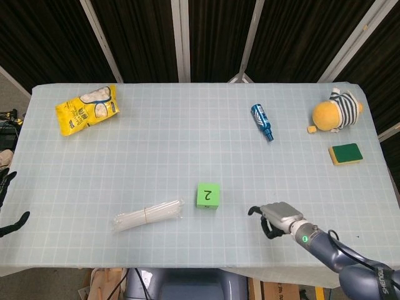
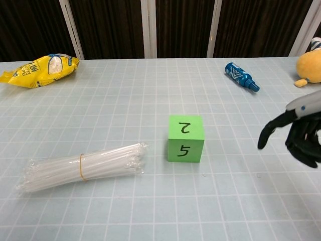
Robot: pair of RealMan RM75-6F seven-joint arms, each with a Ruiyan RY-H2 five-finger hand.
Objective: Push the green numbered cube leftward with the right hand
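The green cube (image 1: 207, 195) stands near the table's front middle, with a "2" on top and a "5" on its front face (image 2: 185, 138). My right hand (image 1: 274, 219) hovers low over the table well to the cube's right, apart from it. In the chest view the right hand (image 2: 296, 130) has one finger stretched toward the cube and the others curled in, holding nothing. Only dark fingers of my left hand (image 1: 14, 221) show at the far left edge, spread and off the table.
A bundle of clear straws (image 1: 149, 214) lies just left of the cube. A yellow snack bag (image 1: 87, 109) sits at the back left. A blue bottle (image 1: 262, 121), a plush toy (image 1: 337, 111) and a green-yellow sponge (image 1: 345, 153) are at the back right.
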